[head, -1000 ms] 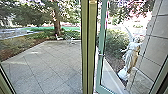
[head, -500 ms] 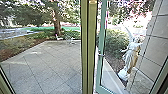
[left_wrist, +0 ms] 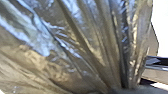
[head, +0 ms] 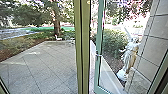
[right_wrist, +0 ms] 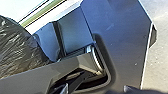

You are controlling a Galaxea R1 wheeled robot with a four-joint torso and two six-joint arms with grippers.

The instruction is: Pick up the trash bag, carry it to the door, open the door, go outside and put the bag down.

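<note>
The trash bag [left_wrist: 82, 45] bunches near the left wrist; a statue [head: 130, 57] shows through the glass door [head: 99, 42]. Can't tell how either tool is set.

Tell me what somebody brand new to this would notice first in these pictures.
Probably the pale statue, standing beside the stone wall beyond the green-framed glass door. Next might be the olive upright running top to bottom near the middle of the head view. In the left wrist view, the shiny, creased trash bag looms large.
</note>
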